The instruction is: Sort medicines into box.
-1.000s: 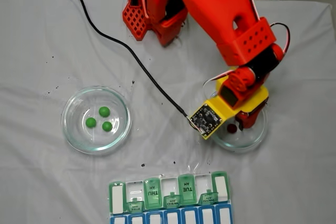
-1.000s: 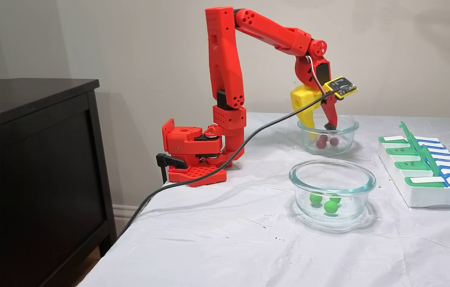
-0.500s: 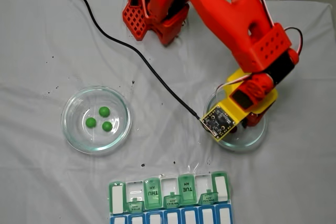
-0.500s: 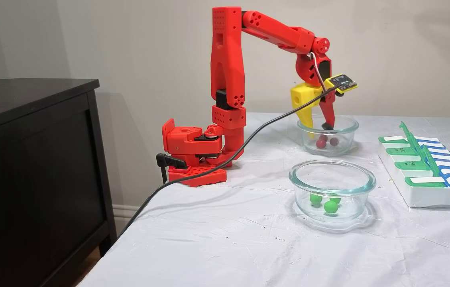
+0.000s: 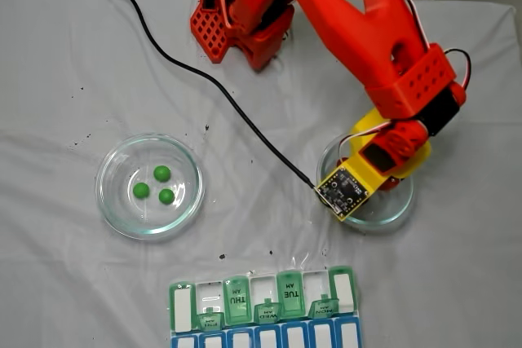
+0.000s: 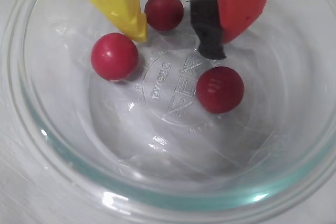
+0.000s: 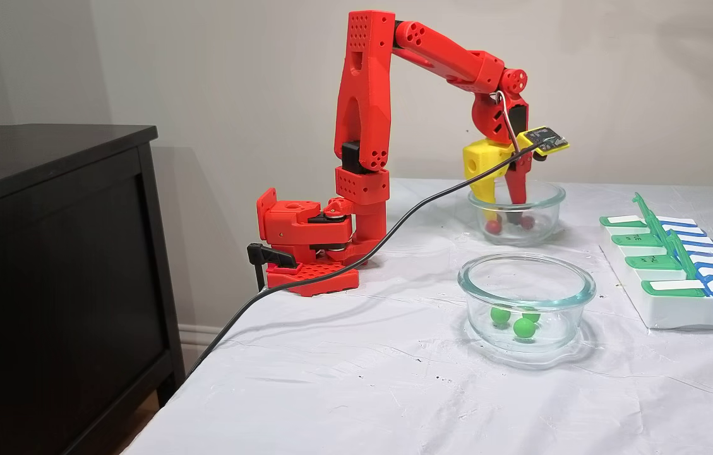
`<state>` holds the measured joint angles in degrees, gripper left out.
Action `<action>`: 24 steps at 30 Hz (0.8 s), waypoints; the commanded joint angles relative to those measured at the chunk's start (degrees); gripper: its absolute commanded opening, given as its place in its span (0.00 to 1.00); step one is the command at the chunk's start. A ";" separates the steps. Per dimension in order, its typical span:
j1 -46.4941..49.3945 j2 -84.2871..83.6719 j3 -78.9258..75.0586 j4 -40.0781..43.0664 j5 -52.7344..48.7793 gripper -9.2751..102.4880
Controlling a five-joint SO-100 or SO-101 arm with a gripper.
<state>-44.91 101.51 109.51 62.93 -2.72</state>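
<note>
The claw [image 6: 176, 30] hangs spread apart inside the glass dish [image 6: 47, 145] that holds the three red pills, grasping nothing. In the wrist view one red pill [image 6: 164, 11] sits between the yellow finger [image 6: 118, 1] and the padded red finger [image 6: 239, 3], close to the yellow tip. A second red pill [image 6: 114, 56] lies just outside the yellow finger, and a third [image 6: 220, 89] rests nearer the dish's centre, below the black pad [image 6: 207, 27].

These pills look hard, glossy, round and light, so they will likely roll on the smooth glass and squirt out of an off-centre pinch. The hold should fall across the pill's widest middle, closing gently.

The three green pills [image 5: 155, 184] wait in the other dish [image 5: 110, 209], and the pill organizer [image 5: 265, 307] stands beyond both dishes at the desk [image 5: 65, 283] edge, some lids raised.
</note>
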 commanded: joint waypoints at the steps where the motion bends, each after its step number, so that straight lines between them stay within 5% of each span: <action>1: -2.81 3.43 -1.41 -0.35 0.00 0.25; 12: -5.80 4.31 -2.72 2.37 1.14 0.31; 15: -7.12 4.39 -2.55 2.90 0.97 0.25; 18: -7.56 3.87 -2.11 2.90 2.11 0.08; 24: -7.03 2.90 -3.69 3.78 1.58 0.08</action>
<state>-49.48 101.51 109.51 65.39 -0.53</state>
